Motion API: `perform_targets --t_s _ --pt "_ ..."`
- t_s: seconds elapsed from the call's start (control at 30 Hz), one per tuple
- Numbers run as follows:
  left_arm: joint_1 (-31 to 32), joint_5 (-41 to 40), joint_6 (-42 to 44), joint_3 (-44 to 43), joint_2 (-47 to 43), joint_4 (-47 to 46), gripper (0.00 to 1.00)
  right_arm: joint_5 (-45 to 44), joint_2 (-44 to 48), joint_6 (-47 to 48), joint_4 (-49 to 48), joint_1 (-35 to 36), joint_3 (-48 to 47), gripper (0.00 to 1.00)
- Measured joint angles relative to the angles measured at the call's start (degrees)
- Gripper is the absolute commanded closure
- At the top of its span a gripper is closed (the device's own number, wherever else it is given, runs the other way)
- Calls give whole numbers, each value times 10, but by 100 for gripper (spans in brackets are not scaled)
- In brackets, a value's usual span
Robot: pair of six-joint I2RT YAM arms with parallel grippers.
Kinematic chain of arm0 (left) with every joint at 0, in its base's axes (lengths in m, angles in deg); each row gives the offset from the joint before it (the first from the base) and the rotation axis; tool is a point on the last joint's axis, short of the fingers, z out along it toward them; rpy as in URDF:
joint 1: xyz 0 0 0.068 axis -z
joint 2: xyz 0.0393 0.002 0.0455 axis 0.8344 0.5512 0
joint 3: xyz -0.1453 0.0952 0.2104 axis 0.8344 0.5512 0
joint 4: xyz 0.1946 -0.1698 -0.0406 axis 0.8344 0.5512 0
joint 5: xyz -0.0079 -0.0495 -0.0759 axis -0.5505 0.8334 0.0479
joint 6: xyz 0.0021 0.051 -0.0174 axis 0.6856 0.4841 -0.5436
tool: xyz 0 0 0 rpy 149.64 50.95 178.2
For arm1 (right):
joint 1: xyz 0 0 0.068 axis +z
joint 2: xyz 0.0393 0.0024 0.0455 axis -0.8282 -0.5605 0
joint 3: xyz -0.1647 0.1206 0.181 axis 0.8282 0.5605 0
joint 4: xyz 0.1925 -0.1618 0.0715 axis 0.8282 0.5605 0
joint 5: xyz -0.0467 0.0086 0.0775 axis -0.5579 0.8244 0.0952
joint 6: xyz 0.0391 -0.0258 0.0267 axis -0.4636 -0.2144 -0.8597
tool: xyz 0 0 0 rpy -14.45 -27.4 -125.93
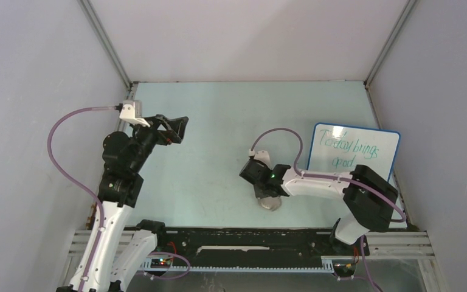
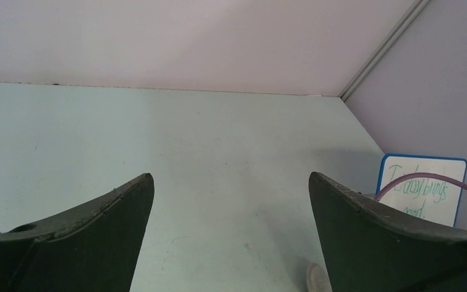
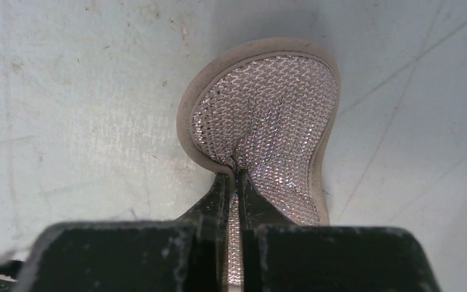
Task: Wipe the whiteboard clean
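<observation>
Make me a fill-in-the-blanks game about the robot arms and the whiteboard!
1. The writing on the whiteboard is ____.
2. The whiteboard's rim is ____.
3. The right gripper is ____ on the sponge pad.
4. The left gripper holds nothing; its fingers are ____.
Missing words: green, blue, shut, open.

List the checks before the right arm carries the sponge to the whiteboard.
1. Right gripper shut on sponge pad: ok, pinched at its edge.
2. Pad flat for wiping: not ok, it buckles at the pinch.
3. Green writing on whiteboard left to erase: ok, text is there.
4. Left gripper away from the board: ok, open, on the far left.
5. Whiteboard braced against a push: cannot tell.
</observation>
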Motion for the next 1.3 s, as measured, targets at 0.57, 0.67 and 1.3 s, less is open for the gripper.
perform_targets --t_s 0.57,0.67,1.3 --pt "104 -56 1 -109 102 33 1 -66 354 -12 82 -173 63 100" --pt "136 -61 6 -176 150 28 1 -70 441 -5 95 -257 75 100" --pt "176 29 -3 -185 285 25 1 3 424 66 17 -559 104 100"
